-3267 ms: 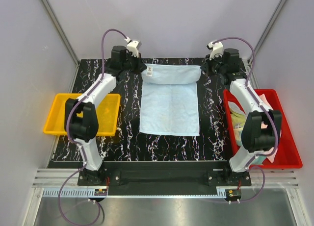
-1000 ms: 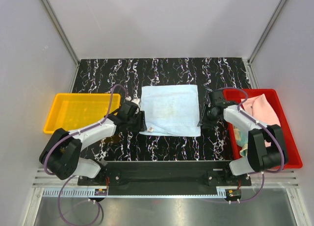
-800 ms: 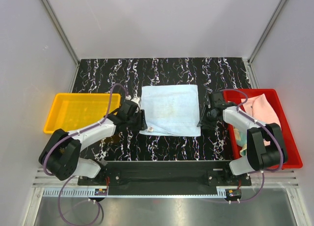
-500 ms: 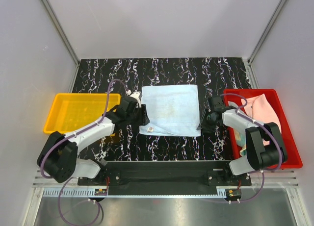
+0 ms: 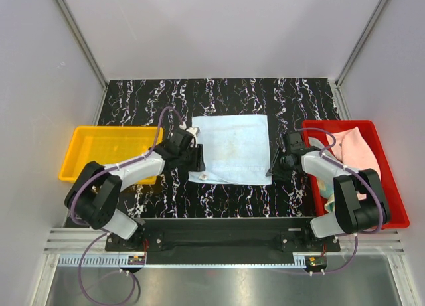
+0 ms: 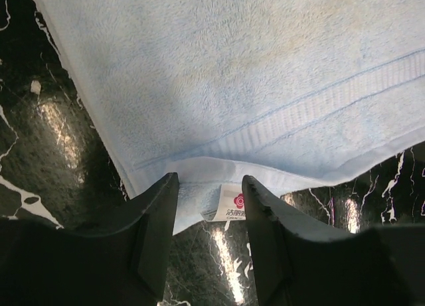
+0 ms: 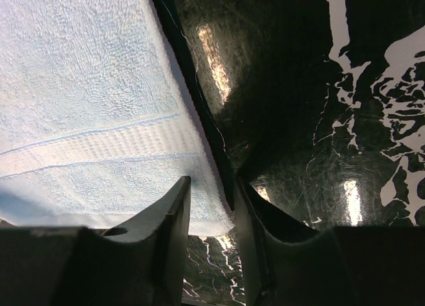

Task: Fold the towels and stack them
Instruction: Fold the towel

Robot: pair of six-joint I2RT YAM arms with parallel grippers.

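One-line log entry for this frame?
light blue towel: folded, flat on table | left fingers: open over near-left corner by label | right fingers: open over near-right corner | stacked: no

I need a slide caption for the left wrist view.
Open left pincer at the labelled corner of the folded blue towel.

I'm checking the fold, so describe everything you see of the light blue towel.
The light blue towel is terry cloth, folded in two, lying flat and nearly square on the black marbled table. A woven band runs along its near edge, and a white label pokes out at the near left corner. The left gripper and right gripper straddle its near corners, jaws open.
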